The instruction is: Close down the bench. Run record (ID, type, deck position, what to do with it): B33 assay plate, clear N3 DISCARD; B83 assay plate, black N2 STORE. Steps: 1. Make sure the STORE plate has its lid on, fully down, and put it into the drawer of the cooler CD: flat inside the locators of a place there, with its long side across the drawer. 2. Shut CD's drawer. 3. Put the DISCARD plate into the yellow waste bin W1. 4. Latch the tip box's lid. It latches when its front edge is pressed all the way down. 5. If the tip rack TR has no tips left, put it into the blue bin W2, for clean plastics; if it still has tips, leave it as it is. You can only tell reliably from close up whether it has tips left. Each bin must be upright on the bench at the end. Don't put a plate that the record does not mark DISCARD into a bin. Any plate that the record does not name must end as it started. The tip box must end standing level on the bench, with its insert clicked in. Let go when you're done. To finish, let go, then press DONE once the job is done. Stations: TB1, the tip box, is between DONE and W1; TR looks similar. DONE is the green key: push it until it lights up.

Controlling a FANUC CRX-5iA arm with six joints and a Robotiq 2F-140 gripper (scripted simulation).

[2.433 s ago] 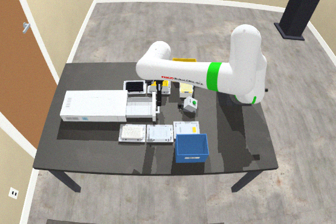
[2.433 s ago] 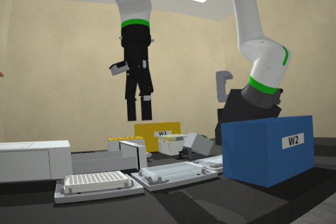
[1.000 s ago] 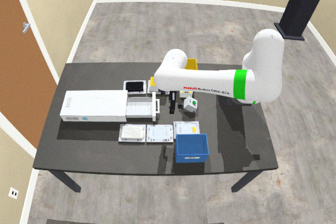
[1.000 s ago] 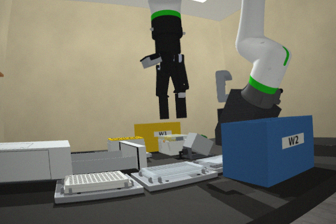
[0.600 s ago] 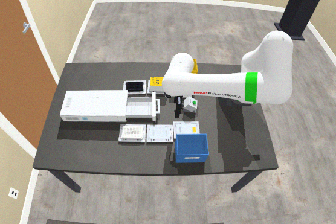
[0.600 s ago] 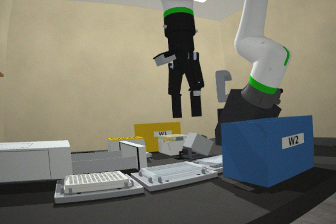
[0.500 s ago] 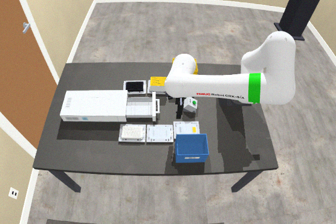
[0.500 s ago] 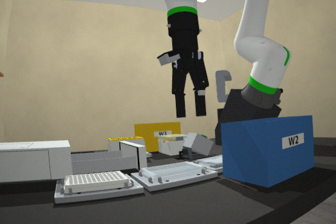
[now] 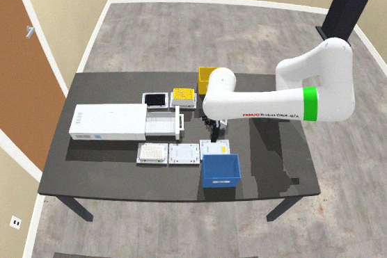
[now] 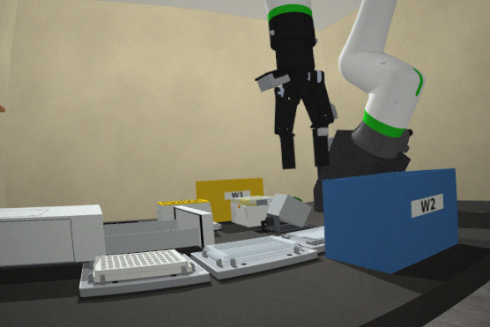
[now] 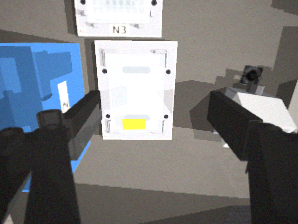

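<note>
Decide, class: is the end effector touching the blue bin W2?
Apart. In the exterior view the end effector hangs open in the air, with the arm's dark base showing between its fingertips and the top edge of the blue bin W2.

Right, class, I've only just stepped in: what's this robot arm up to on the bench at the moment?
The arm is handling nothing right now. Its pincer hangs open and empty, high above the bench, over a white deck nest with a yellow mark beside the blue bin W2. The cooler's drawer stands open, the black plate sits on its nest behind the drawer, and the clear plate rests on its own, so the close-down looks barely begun.
</note>
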